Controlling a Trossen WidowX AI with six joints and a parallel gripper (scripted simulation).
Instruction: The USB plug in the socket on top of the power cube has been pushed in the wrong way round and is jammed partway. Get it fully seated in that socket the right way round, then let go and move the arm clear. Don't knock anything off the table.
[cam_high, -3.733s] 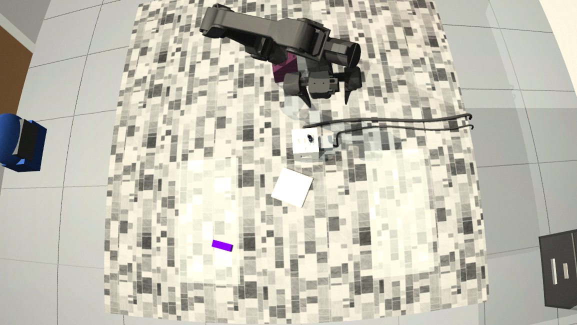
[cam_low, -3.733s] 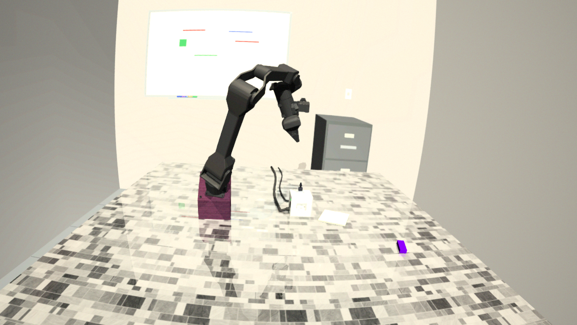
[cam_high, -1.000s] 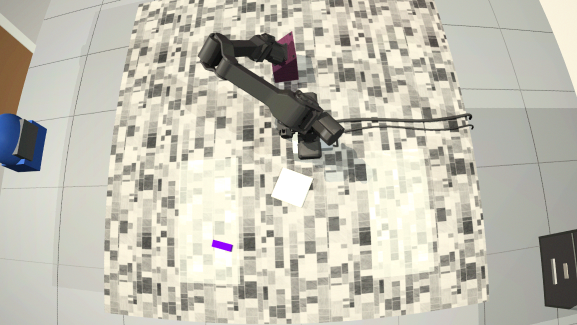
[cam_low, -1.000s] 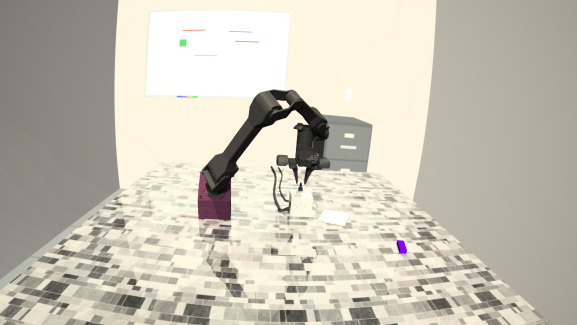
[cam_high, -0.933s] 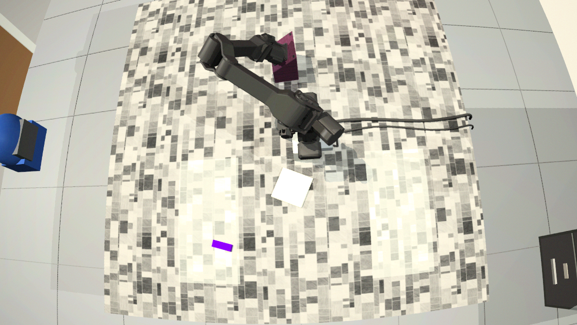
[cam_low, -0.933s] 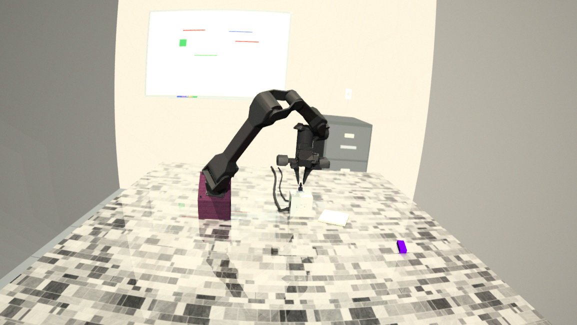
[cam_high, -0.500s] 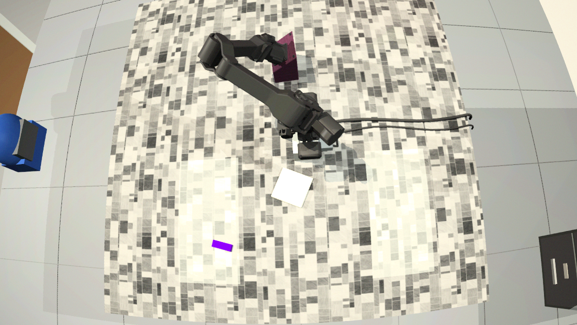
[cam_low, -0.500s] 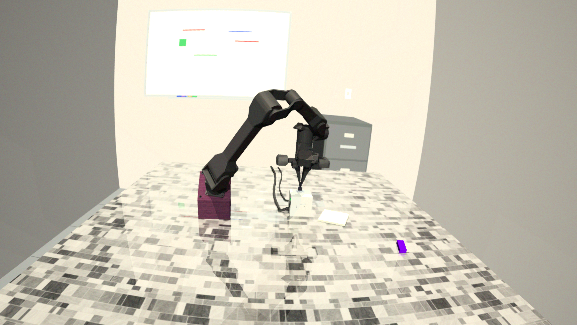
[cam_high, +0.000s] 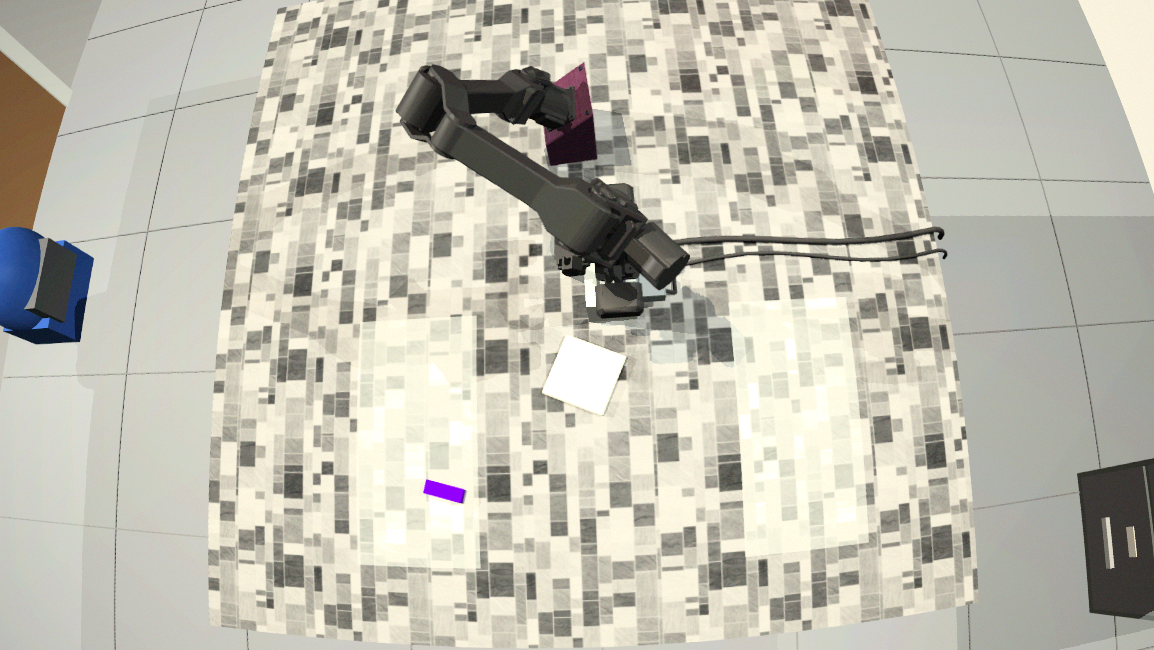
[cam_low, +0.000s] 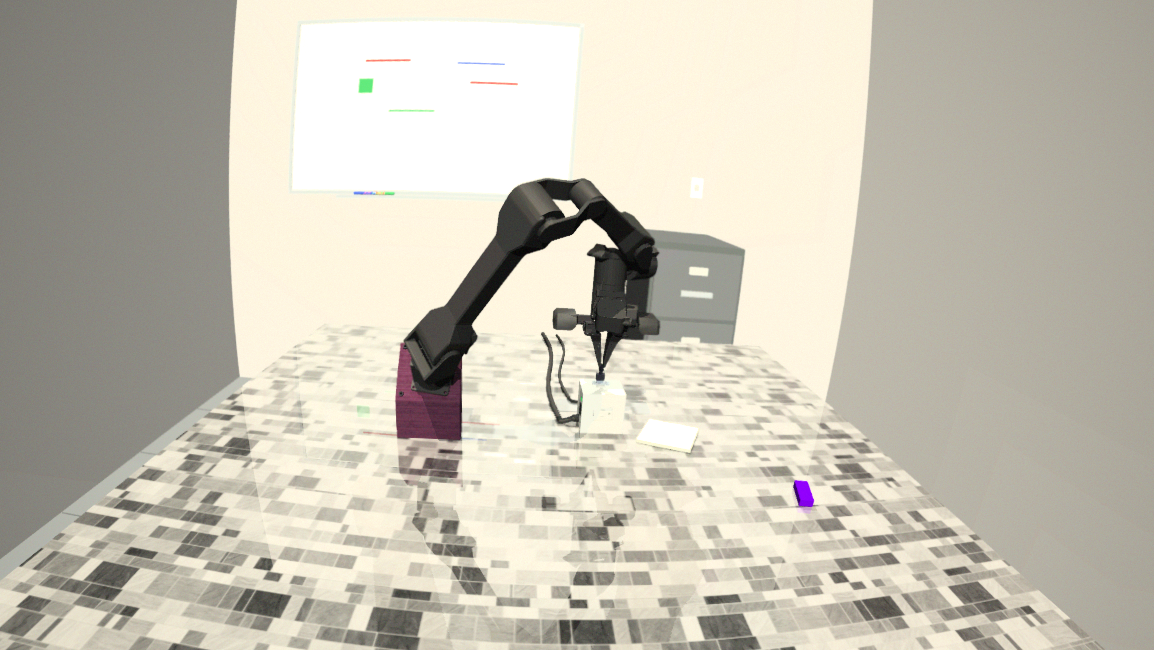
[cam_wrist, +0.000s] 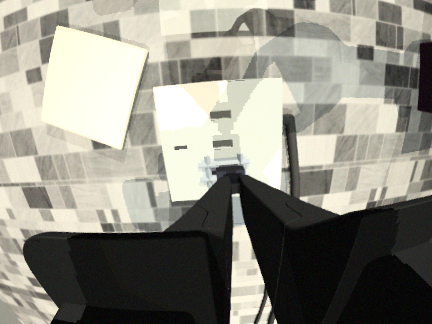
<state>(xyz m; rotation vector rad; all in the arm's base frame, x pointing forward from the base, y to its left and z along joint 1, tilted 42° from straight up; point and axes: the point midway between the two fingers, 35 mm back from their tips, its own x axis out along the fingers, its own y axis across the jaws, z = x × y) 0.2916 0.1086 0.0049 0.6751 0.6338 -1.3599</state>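
Observation:
The white power cube (cam_low: 602, 410) (cam_wrist: 187, 112) stands on the table, with slots in its top. The small black USB plug (cam_low: 600, 377) (cam_wrist: 229, 172) is upright at the socket near one edge of the cube's top, inside a pale raised surround (cam_wrist: 205, 165). My gripper (cam_low: 600, 370) (cam_wrist: 233, 184) points down over the cube and is shut on the plug. The fingertips hide part of the plug, and how deep it sits and which way round it is cannot be told. In the top view the arm hides the plug and most of the cube.
A white square slab (cam_high: 583, 375) (cam_low: 667, 436) (cam_wrist: 94, 87) lies close to the cube. A purple block (cam_high: 444, 490) (cam_low: 802, 493) lies farther off. Dark cables (cam_high: 807, 239) (cam_low: 550, 379) (cam_wrist: 294, 160) run beside the cube. The maroon arm base (cam_high: 573, 133) (cam_low: 428, 415) stands on the table.

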